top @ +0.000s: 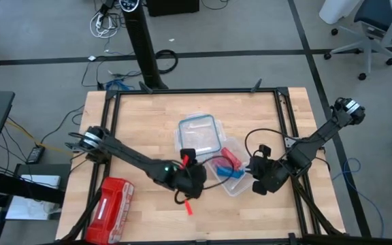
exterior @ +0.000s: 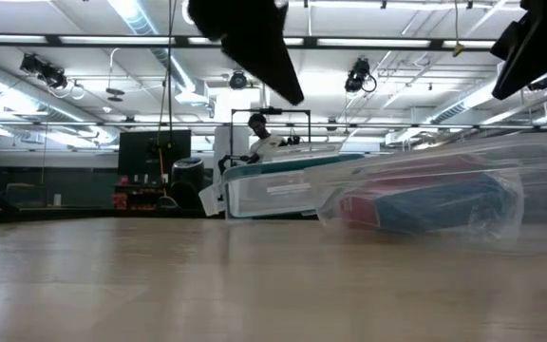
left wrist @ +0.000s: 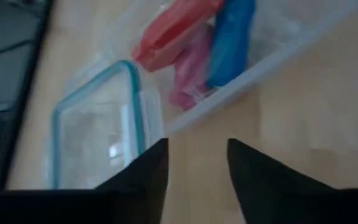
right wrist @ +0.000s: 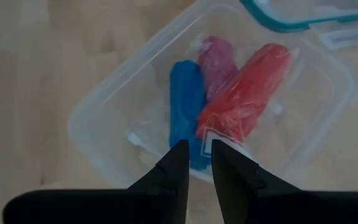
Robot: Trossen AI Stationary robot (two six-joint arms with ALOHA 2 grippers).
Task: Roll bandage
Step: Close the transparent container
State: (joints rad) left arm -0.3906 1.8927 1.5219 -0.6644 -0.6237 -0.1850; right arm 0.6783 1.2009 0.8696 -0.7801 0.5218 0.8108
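Note:
The bandage [right wrist: 185,106] is a compact blue roll lying on its side on the floor of a clear plastic container [top: 235,187], next to a pink roll [right wrist: 218,62] and a red roll [right wrist: 247,93]. In the left wrist view the bandage [left wrist: 232,40] shows in the same box. My left gripper [left wrist: 197,165] is open above bare table just left of the container, with nothing between its fingers. My right gripper [right wrist: 195,149] hovers over the container's right side, its fingers a narrow gap apart and empty, above the bandage's near end.
The container's teal-rimmed lid [top: 199,134] sits tilted, propped up off the table, just beyond the box. A red zip pouch [top: 112,207] sits at the near left, and a small red piece [top: 188,206] is attached to the left gripper. A black frame [top: 196,93] borders the tabletop.

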